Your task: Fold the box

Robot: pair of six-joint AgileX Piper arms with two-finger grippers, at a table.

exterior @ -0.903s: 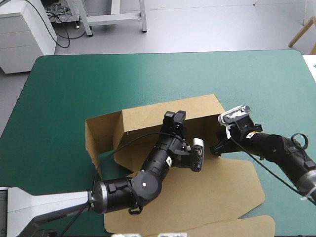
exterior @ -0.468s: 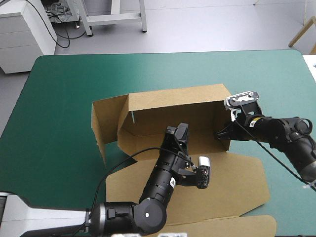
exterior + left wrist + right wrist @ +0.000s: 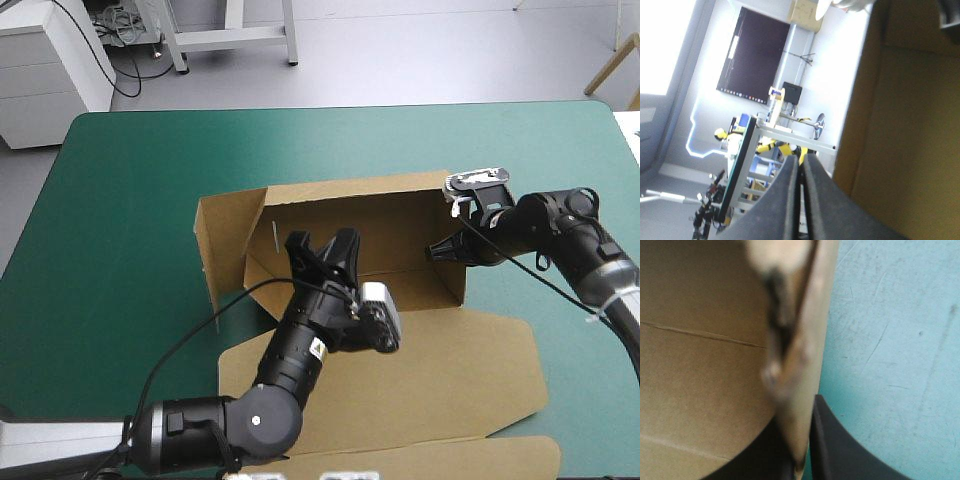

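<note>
Beyond the far edge of my table with the teal-green cover [image 3: 130, 180], a pale grey floor [image 3: 420, 50] is lying in even light. A white drawer cabinet [image 3: 45, 70] is standing off the far left corner, with a tangle of dark cables [image 3: 120, 22] beside it. A white metal frame [image 3: 230, 40] is standing farther along, and a light wooden leg [image 3: 612, 65] is slanting in at the far right. My left wrist is looking at a bright white wall [image 3: 837, 70].

1. We saw the table [image 3: 70, 140], its teal-green cover [image 3: 130, 220] reaching every visible edge.
2. We found the brown box [image 3: 440, 370] resting directly on the cover, near the middle.
3. Its far part stood with walls raised.
4. Its near part lay flat, extending toward the table's near edge.
</note>
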